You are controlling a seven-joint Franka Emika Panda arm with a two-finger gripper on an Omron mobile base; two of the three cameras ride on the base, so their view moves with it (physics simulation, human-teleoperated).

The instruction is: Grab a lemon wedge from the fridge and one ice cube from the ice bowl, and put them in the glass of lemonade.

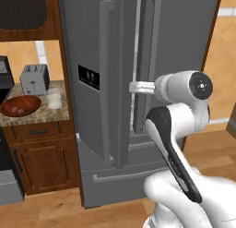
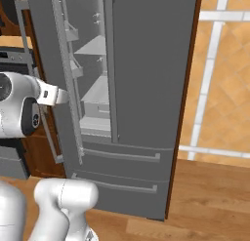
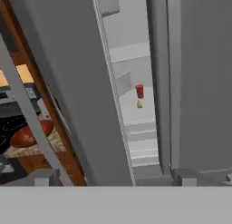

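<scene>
Left base view, far left: toaster (image 1: 35, 79) stands at the back of the granite counter (image 1: 50, 112). The ice bowl (image 1: 20, 105) sits in front of it, with pale bits inside, too small to make out. The glass of lemonade (image 1: 54, 98) stands just right of the bowl, beside the toaster.

Centre: the fridge (image 1: 184, 33) has its left door (image 1: 90, 61) swung partly outward and its right door closed. The arm's white wrist is in front of the gap between the doors at mid-height.

Hand view: through the gap, the lemon wedge (image 3: 139, 104) lies on a pale interior shelf (image 3: 142, 114), just in front of a small red cup (image 3: 139, 91). The ice bowl (image 3: 31, 133) shows at lower left.

Gripper: fingertips spread apart.
</scene>
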